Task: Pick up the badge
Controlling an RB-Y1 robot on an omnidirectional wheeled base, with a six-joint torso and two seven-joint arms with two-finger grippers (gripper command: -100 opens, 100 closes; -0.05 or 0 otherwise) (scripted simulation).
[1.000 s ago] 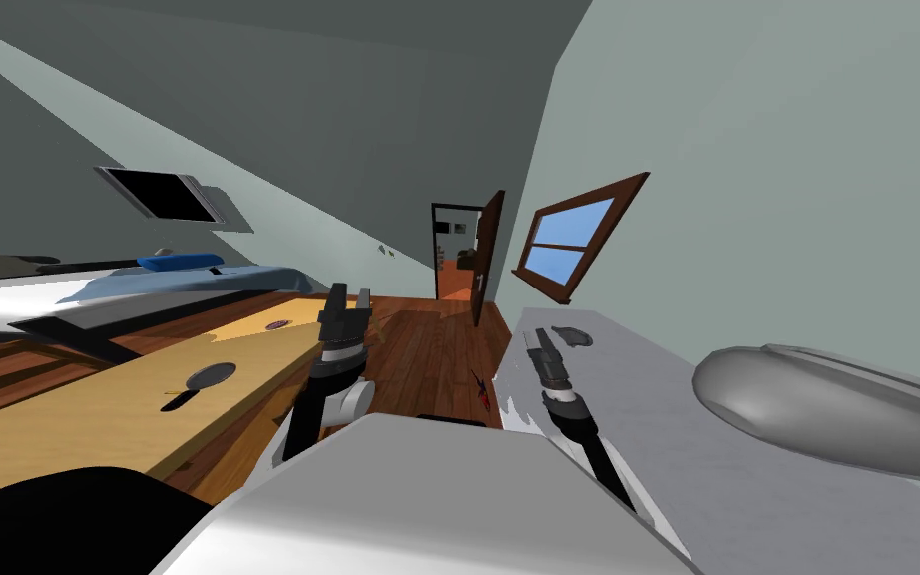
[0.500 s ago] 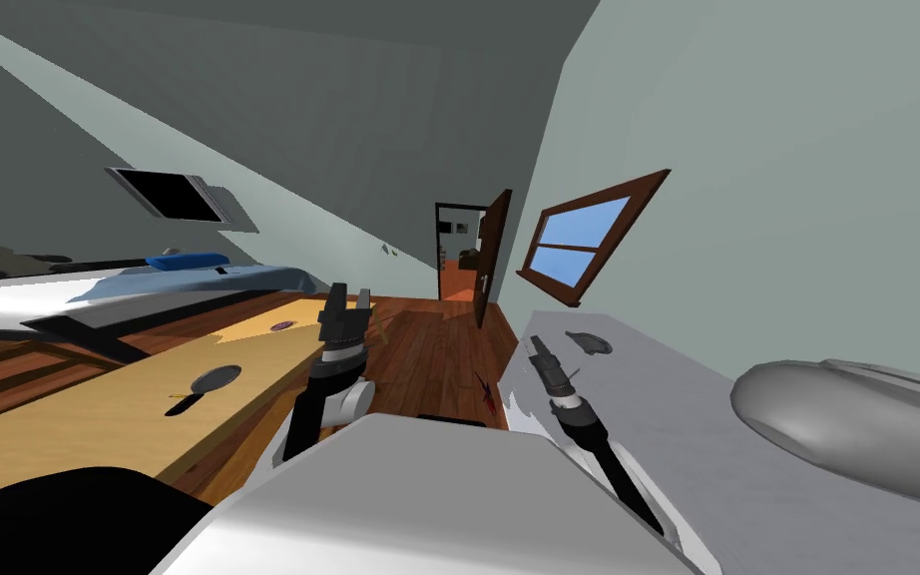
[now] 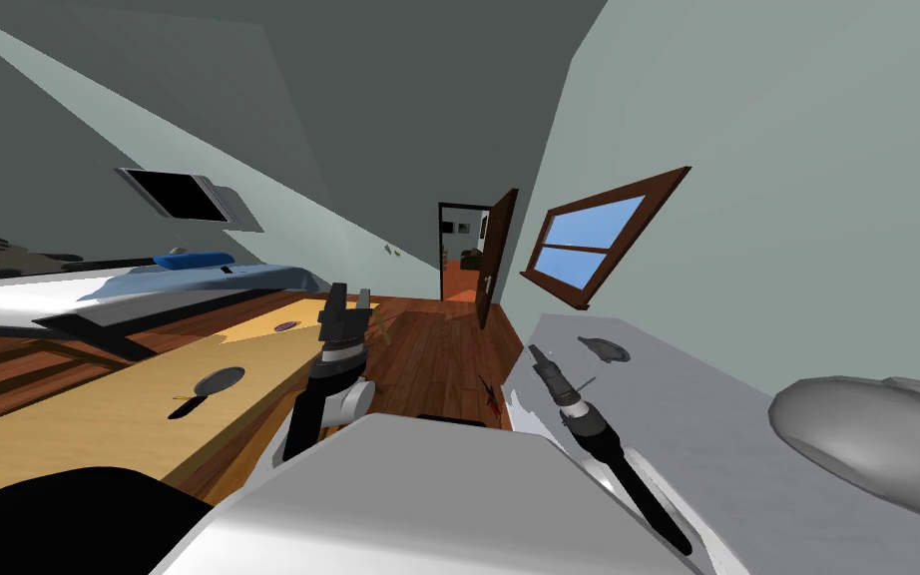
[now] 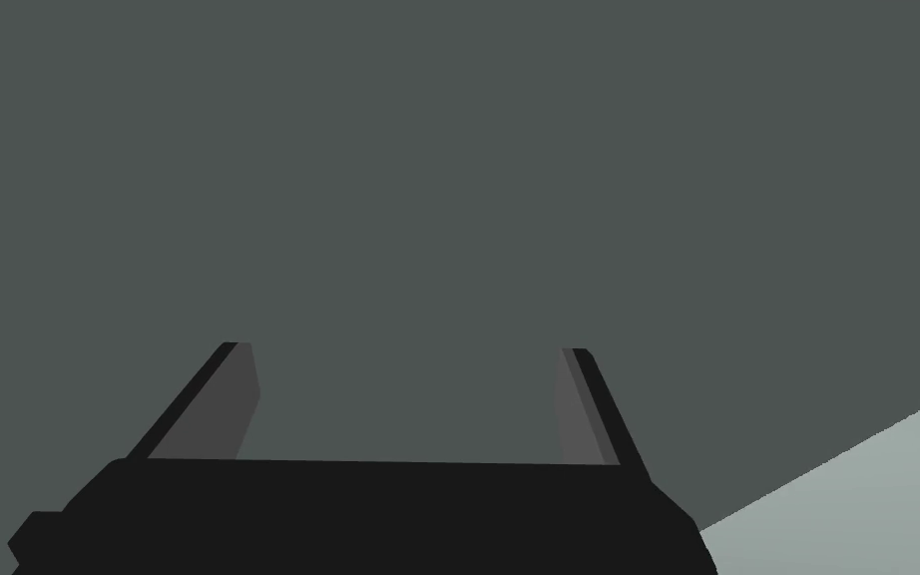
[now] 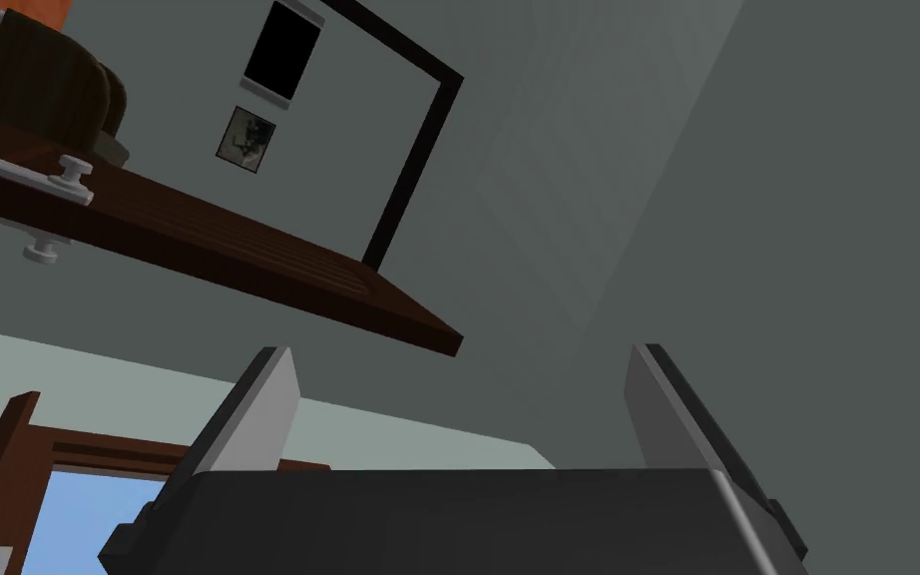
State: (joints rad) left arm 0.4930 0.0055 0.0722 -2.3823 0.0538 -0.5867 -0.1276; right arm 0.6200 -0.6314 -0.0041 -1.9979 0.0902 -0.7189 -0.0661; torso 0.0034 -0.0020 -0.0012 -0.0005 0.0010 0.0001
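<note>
A wooden desk (image 3: 99, 419) is noted on the left, with a dark round item with a handle (image 3: 217, 379) lying on its near part. On the right, a grey desk (image 3: 707, 449) carries a large grey domed object (image 3: 877, 439) near and a small grey domed item (image 3: 603, 349) farther off. The left tool (image 3: 349, 292) is held raised beside the wooden desk's right edge, fingers set wide, nothing held. The right tool (image 3: 536, 351) is extended over the grey desk's left edge, left of the small domed item, fingers likewise wide and empty. The badge (image 3: 283, 325), seen as a small purplish disc, lies on the far part of the wooden desk, left of the left tool and apart from both tools. Beyond, an open brown door (image 3: 496, 255) is recorded.
</note>
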